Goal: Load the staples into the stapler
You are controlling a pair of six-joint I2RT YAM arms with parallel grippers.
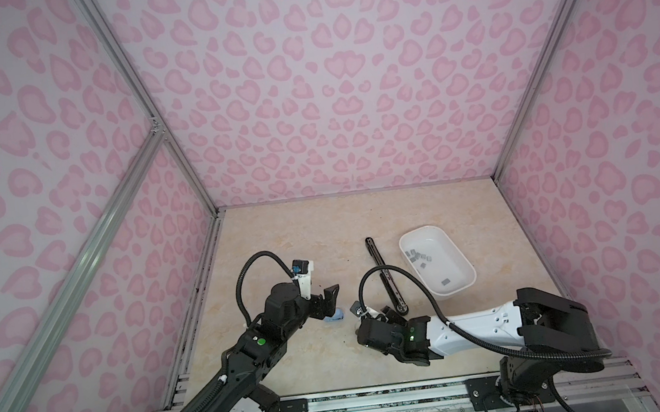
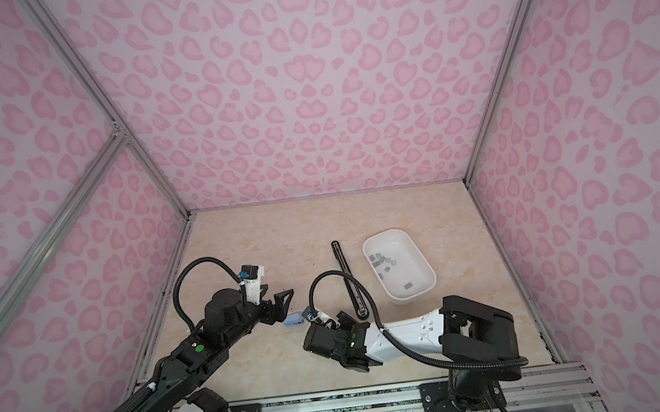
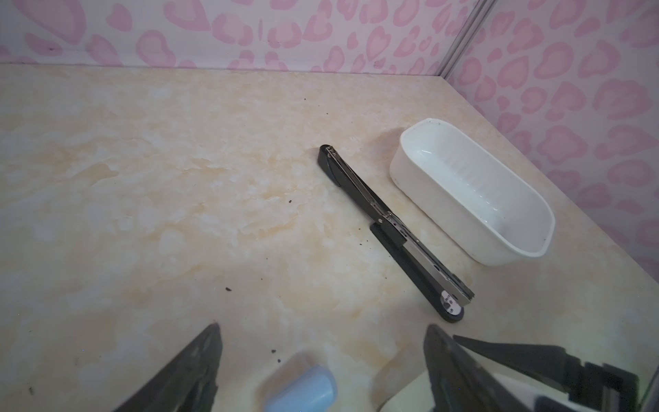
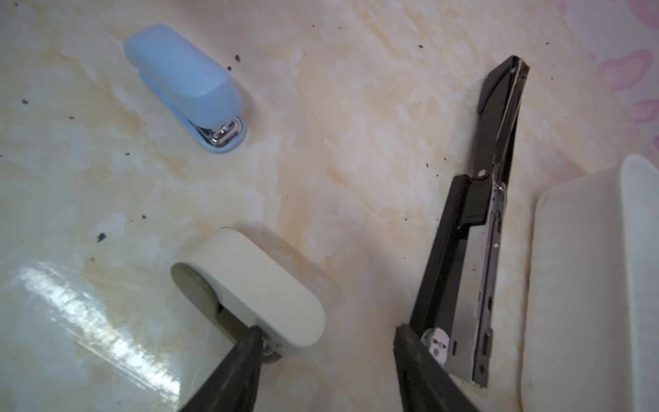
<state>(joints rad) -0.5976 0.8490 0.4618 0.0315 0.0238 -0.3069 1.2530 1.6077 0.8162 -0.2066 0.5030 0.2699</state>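
Right tool [image 4: 328,331]: low over the table, its arm reaching in from the right and bent back toward the middle. Jaws apart, nothing clamped. One fingertip [image 4: 255,333] appears to touch the mouth end of the white stapler [image 4: 249,285]; the other sits over the near end of the black stapler [image 4: 488,221].
Left tool [image 1: 328,298]: arm stretched forward, jaws wide apart and empty, with the blue stapler [image 1: 335,317] just beneath it.
Open room: bare table [image 1: 282,241] runs ahead of both tools to the back wall. On the left tool's outer side the table edge and side wall are near.
Black stapler: hinged open flat, metal rail up, running away from the right tool.
Tray [image 1: 431,227]: white, just beyond the black stapler as seen from the right tool, near the right wall.
Staples [image 1: 419,256]: grey strips loose in the tray, well apart from both tools — most are clustered toward its far end, with one [image 1: 446,281] nearer.
In the way: the black stapler lies between the right tool and the tray.
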